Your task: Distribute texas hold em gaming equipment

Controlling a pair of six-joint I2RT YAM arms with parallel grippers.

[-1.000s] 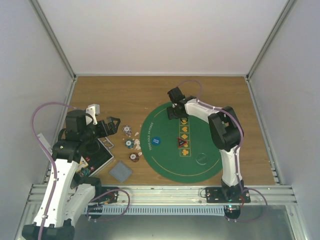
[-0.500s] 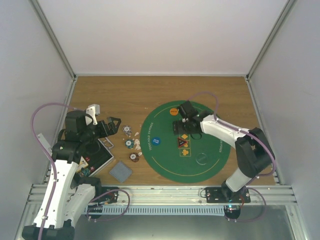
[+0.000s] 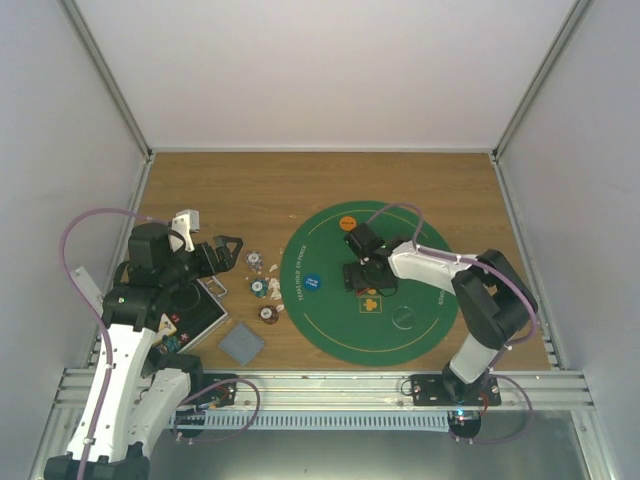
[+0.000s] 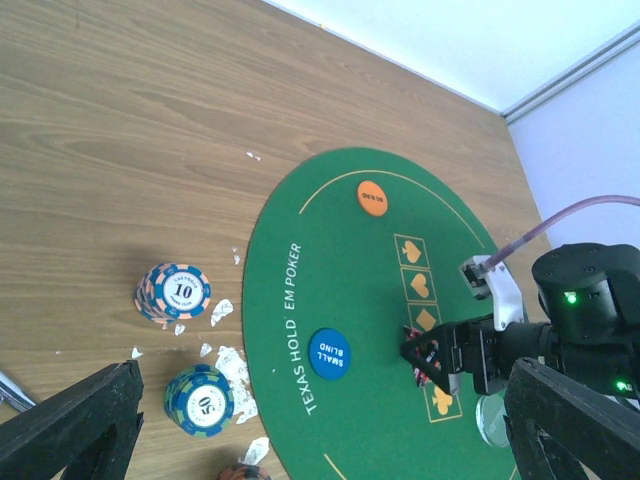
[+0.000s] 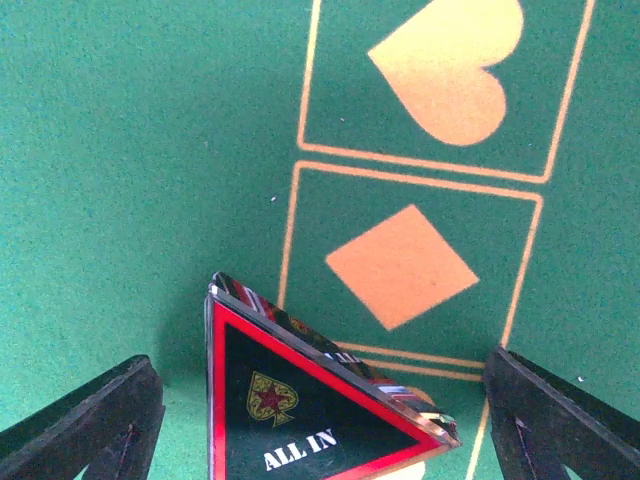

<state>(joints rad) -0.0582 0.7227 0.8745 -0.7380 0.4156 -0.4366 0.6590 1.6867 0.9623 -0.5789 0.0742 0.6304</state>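
The red-black triangle marker [image 5: 300,410], printed ALL IN, lies on the green mat between the open fingers of my right gripper [image 5: 320,420], apart from both. From above, the right gripper [image 3: 365,275] covers it. An orange disc [image 3: 347,222] sits at the mat's far edge, a blue disc [image 3: 313,283] at its left and a clear disc [image 3: 403,317] near its front. Three stacks of poker chips [image 3: 260,288] stand on the wood left of the mat. My left gripper [image 3: 228,250] hangs open and empty beside them. Grey-backed cards [image 3: 241,343] lie near the front.
The round green mat [image 3: 330,320] takes up the middle right of the table. A black case [image 3: 195,305] lies under my left arm. White scraps [image 4: 232,362] are scattered around the chip stacks [image 4: 173,292]. Grey walls close off both sides.
My right gripper opened and left the orange disc at the mat's far edge. It then came back toward the front and now straddles the triangle marker. The left arm stayed still.
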